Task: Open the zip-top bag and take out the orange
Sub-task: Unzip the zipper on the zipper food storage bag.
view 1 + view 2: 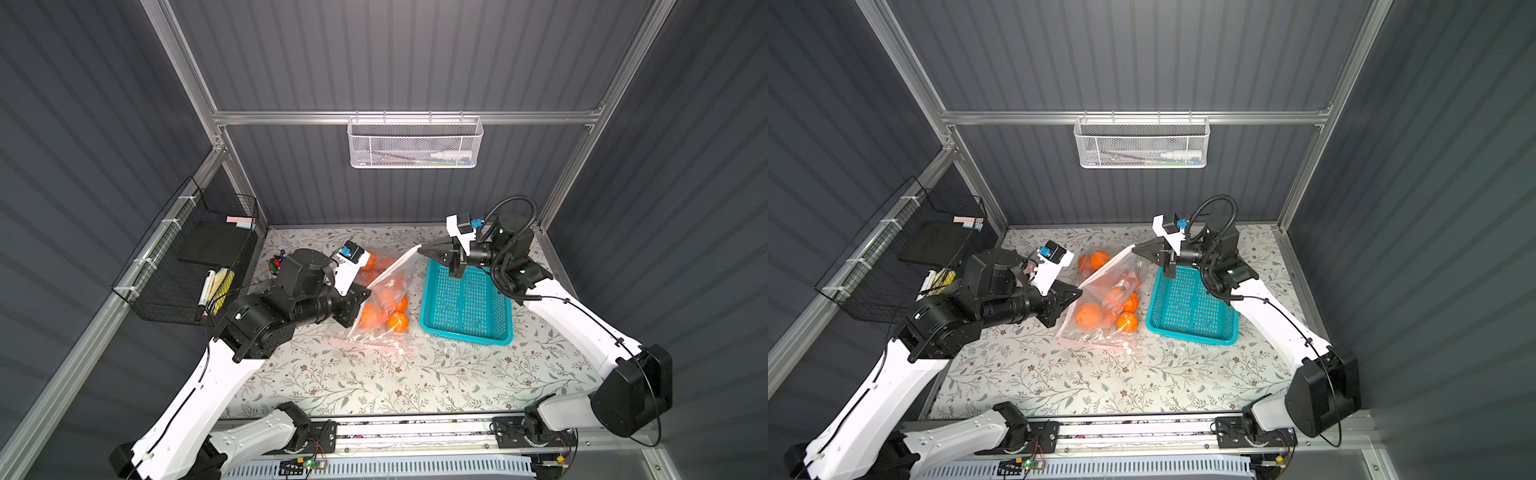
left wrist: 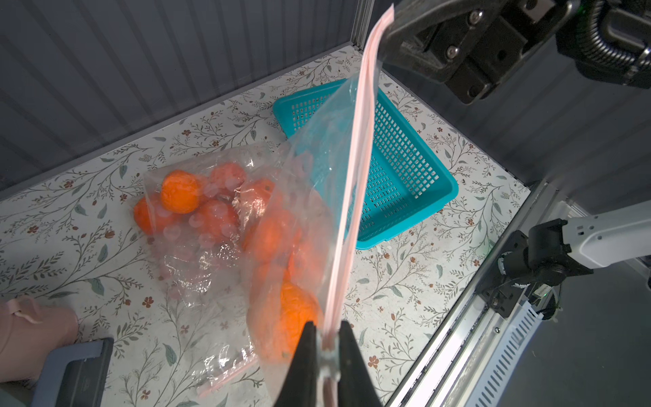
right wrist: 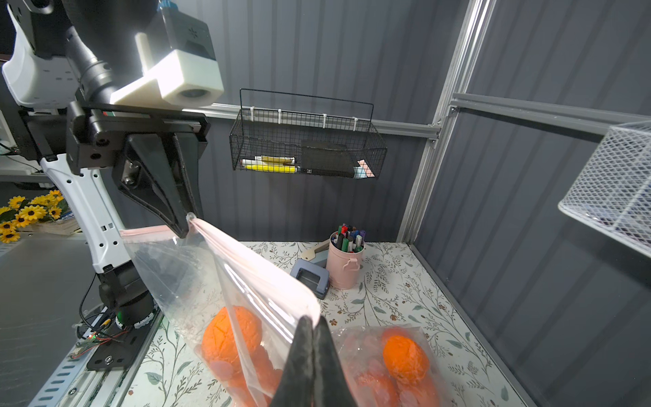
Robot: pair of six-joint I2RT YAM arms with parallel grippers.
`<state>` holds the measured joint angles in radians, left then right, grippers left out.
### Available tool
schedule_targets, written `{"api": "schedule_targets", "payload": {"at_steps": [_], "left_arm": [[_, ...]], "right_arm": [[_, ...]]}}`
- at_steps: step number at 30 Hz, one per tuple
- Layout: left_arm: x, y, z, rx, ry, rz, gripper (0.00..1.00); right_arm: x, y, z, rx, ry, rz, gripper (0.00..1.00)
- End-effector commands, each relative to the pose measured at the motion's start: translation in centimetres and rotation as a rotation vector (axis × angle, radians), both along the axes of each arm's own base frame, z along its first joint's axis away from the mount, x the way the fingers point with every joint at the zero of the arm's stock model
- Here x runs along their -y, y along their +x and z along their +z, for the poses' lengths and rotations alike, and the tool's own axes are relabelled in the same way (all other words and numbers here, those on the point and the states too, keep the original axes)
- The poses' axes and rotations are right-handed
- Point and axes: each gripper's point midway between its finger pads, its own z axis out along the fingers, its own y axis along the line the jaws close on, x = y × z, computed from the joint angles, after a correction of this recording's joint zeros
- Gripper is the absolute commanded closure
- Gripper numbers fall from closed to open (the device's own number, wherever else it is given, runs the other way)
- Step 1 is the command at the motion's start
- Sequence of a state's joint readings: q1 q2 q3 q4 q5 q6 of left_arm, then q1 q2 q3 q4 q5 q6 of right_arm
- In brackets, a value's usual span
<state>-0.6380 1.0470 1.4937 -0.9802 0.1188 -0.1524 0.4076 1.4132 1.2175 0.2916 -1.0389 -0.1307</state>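
Observation:
A clear zip-top bag hangs off the table, stretched between both grippers by its pink zip strip. My left gripper is shut on the strip at the near end. My right gripper is shut on the bag's far top corner, over the teal basket's back edge. Several oranges sag in the bag's bottom; one orange shows plainly. The strip's two sides lie close together.
A second clear bag of oranges lies on the table behind. The teal basket stands to the right. A pink pen cup and hole punch sit at the back left. The table lies bare in front.

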Motion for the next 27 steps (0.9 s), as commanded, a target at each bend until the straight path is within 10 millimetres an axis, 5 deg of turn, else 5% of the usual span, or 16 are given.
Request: {"api": "schedule_targets", "payload": {"at_steps": [1,27], "left_arm": [[-3.3,-3.0,-1.5,-0.092,0.076,0.05,0.91],[-3.8,-3.8,-2.4,-0.121,0.083,0.057,0.85]], "right_arm": [[3.5,4.6,2.4,0.068,0.041,-0.228,1.0],[3.7,5.9,1.6,0.026,0.073,-0.233,1.0]]}}
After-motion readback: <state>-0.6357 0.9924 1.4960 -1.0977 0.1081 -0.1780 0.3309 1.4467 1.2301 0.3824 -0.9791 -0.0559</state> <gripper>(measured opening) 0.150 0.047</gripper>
